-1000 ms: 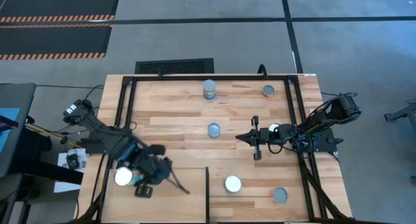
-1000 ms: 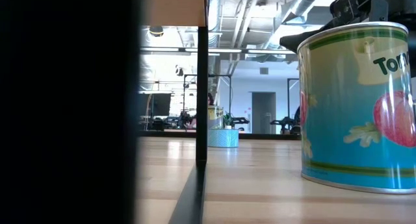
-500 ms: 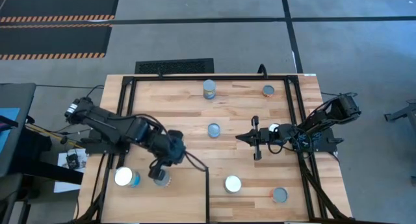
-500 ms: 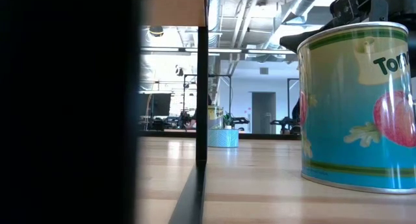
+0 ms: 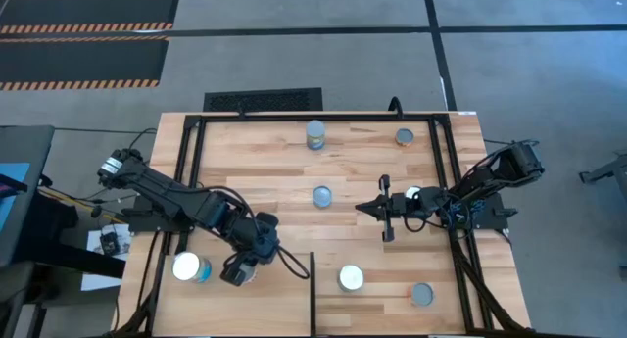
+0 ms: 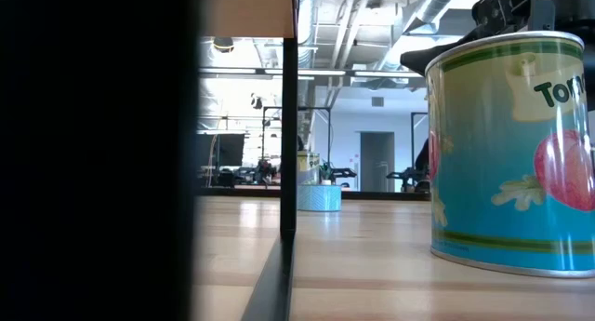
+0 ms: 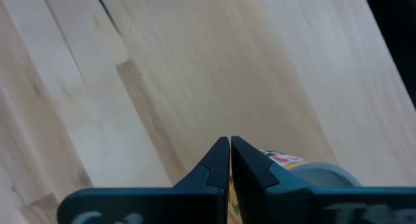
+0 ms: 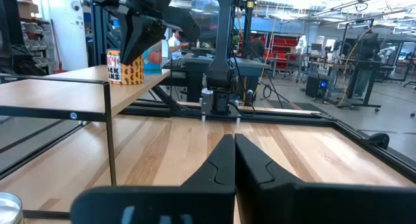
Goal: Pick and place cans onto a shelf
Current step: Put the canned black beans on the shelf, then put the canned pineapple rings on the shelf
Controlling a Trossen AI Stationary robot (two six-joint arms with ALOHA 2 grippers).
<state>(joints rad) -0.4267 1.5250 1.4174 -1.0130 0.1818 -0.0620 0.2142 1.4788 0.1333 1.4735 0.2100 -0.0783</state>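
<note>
At the far left we note a white-topped can (image 5: 189, 268) standing on the shelf (image 5: 279, 304), just beside the left gripper (image 5: 238, 271) — its fingers (image 7: 218, 162) pressed together, empty, hovering over a second can (image 7: 305, 172) that peeks out beside the fingertips. Ahead of that gripper, toward table centre, stands a can (image 5: 322, 196); two more sit at the far edge (image 5: 315, 134) (image 5: 405, 136), and two on the near side beyond the shelf's dark edge (image 5: 351, 277) (image 5: 422, 294). The right gripper (image 5: 364, 208) waits right of centre, jaws pressed together, holding nothing — a white-topped can (image 5: 413, 194) lies behind it beside the arm.
</note>
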